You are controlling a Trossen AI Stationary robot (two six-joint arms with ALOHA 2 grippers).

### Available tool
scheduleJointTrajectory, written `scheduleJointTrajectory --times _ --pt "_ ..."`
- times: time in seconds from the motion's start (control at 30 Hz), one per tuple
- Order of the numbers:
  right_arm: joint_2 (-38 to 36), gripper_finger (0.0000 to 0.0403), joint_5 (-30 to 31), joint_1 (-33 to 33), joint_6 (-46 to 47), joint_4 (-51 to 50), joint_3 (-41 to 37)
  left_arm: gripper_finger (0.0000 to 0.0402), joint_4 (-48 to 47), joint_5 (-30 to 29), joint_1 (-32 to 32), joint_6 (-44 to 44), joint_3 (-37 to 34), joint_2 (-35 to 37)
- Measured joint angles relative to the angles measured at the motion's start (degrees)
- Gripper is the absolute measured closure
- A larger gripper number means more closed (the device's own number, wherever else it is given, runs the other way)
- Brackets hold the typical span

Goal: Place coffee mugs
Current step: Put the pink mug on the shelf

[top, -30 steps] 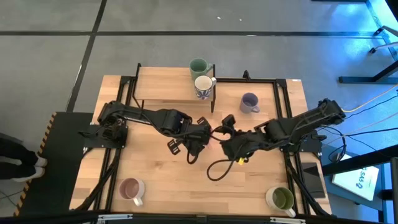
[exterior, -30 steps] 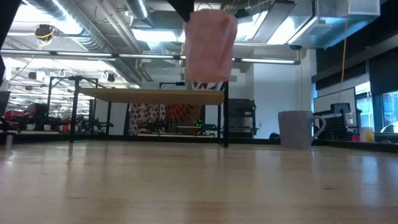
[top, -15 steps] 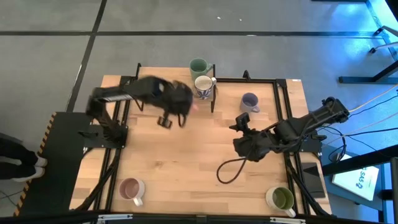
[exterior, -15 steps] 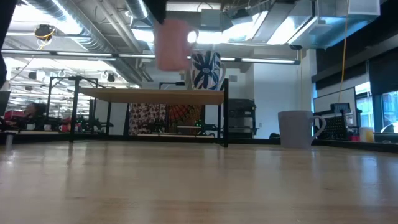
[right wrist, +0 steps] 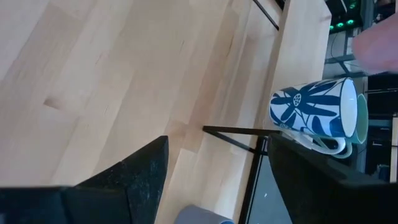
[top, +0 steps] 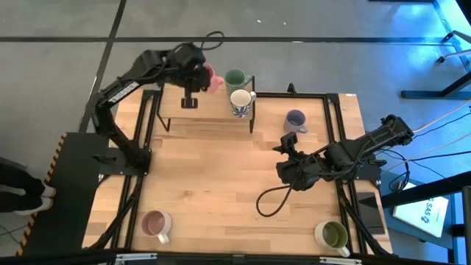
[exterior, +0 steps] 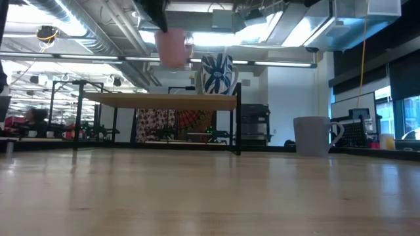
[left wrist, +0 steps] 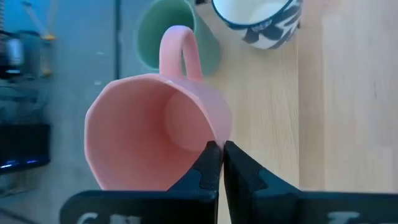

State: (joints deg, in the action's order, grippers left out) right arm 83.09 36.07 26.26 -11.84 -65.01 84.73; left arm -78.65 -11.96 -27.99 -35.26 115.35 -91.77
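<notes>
Two mugs (green ceramic mug (top: 235, 78), blue-patterned white mug (top: 241, 102)) sit on the raised wooden shelf (top: 199, 107); the left gripper (left wrist: 216, 163), clamped on the pink ceramic mug (left wrist: 152, 130), brings a third above it, right gripper (top: 287, 171) idle with fingers apart, three remain.

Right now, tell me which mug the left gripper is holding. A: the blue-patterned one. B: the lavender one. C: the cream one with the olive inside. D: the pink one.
D: the left gripper is shut on the rim of the pink mug, carrying it above the raised shelf.

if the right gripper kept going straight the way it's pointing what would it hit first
Probably the shelf's black frame: the open right gripper faces it across bare table, with the blue-patterned mug standing above. Depth is uncertain.
</notes>
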Motion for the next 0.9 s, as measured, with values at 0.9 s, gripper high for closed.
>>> scheduleJointTrajectory --times 0.9 --pt "0.04 0.0143 0.93 0.0 1.32 -0.35 -0.07 0.0401 4.96 0.71 -8.57 23.63 0.0 -6.54"
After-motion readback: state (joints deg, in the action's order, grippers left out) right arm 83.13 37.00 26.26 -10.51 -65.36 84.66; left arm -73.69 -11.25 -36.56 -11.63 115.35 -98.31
